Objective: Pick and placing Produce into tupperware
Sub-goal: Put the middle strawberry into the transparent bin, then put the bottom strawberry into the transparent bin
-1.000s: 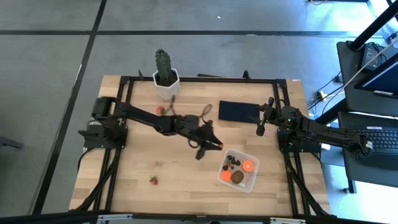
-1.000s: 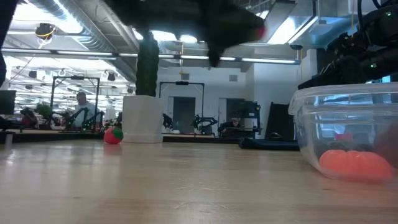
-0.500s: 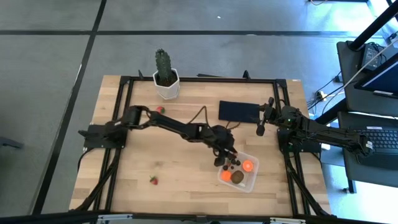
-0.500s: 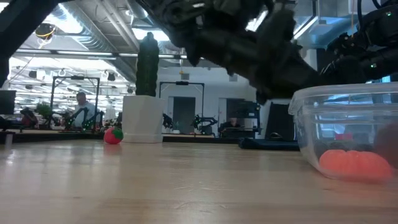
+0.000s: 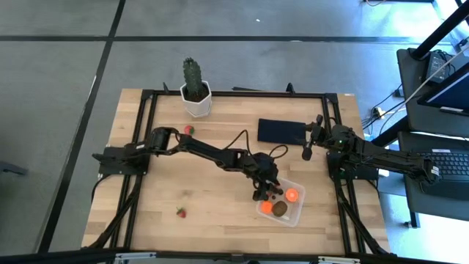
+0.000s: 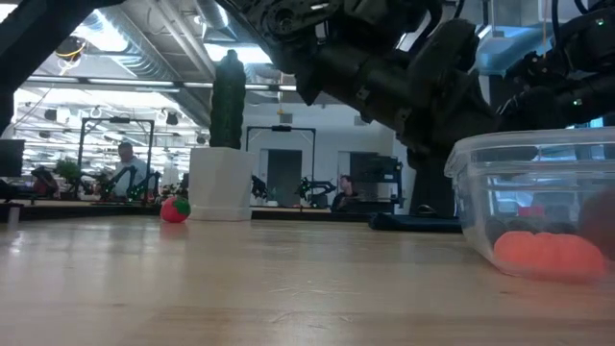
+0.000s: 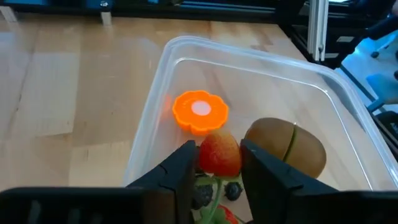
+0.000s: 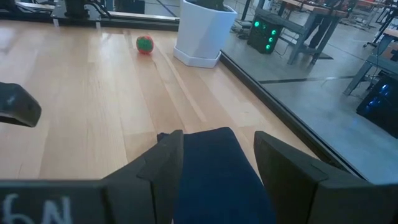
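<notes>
The left arm reaches far across the wooden surface [image 5: 220, 198] to the clear plastic box [image 5: 296, 211]. Its left gripper [image 7: 217, 160] hangs just over the box's near edge. A red strawberry [image 7: 219, 153] sits between the two dark fingers [image 7: 180, 169], and both fingers touch its sides, so the gripper is pinching the strawberry. The strawberry is above the inside of the box, not down on its floor.

Inside the box lies an orange flower-shaped piece [image 7: 199, 111] near the middle. A brown kiwi [image 7: 285, 148] lies just beside the strawberry. Some small dark berries [image 7: 205, 195] sit under the gripper, partly hidden.

Two more strawberries are out on the surface. One strawberry [image 5: 180, 213] lies alone near the front edge, well apart from the box. The other strawberry [image 5: 187, 130] sits just beside the white pot [image 5: 196, 103] with the green cactus [image 5: 192, 75], at the back.

The right arm waits at the right side of the surface. Its right gripper [image 8: 217, 155] hangs over a flat dark rectangle [image 5: 280, 131], with its fingers spread apart and nothing between them.

From table height, a person [image 6: 125, 163] shows far back in the room.
</notes>
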Available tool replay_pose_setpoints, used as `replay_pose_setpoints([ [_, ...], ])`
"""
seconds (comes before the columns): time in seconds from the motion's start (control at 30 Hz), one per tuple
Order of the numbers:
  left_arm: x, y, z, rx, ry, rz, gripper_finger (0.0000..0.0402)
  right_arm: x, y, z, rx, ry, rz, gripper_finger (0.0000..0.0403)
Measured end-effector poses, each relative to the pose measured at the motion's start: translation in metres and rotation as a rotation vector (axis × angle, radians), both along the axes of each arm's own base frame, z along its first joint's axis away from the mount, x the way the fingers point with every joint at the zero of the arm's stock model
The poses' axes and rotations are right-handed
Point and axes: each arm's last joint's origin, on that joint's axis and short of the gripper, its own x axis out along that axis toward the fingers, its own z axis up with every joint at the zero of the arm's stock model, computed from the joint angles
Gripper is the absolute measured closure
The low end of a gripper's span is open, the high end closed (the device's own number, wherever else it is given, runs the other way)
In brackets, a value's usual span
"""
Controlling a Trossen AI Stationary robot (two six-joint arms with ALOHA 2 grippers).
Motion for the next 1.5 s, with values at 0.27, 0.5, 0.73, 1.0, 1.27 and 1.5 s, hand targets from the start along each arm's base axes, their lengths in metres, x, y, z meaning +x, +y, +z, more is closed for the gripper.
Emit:
replay_pose_setpoints([
  [0.27,0.001,0.002,0.002,0.002,-0.017,0.002,0.0251,0.000,0.000,0.000,0.001,0.001,0.000,0.0205],
  [0.5,-0.005,0.022,0.018,0.029,0.015,0.028,0.0253,0.000,0.000,0.000,0.001,0.002,0.000,0.0205],
  [0.73,-0.029,0.046,0.066,0.088,0.077,0.050,0.0263,0.000,0.000,0.000,0.005,0.002,-0.001,0.0205],
  [1.0,-0.084,0.066,0.124,0.222,0.273,0.256,0.0258,-0.002,0.001,-0.008,0.100,0.047,-0.015,0.0205],
  [1.27,-0.145,0.047,0.173,0.185,0.419,0.380,0.0249,-0.001,0.000,-0.003,0.058,0.010,-0.005,0.0205],
  [1.5,-0.173,0.005,0.184,0.207,0.493,0.347,0.0258,-0.001,0.001,-0.004,0.069,0.020,-0.006,0.0205],
])
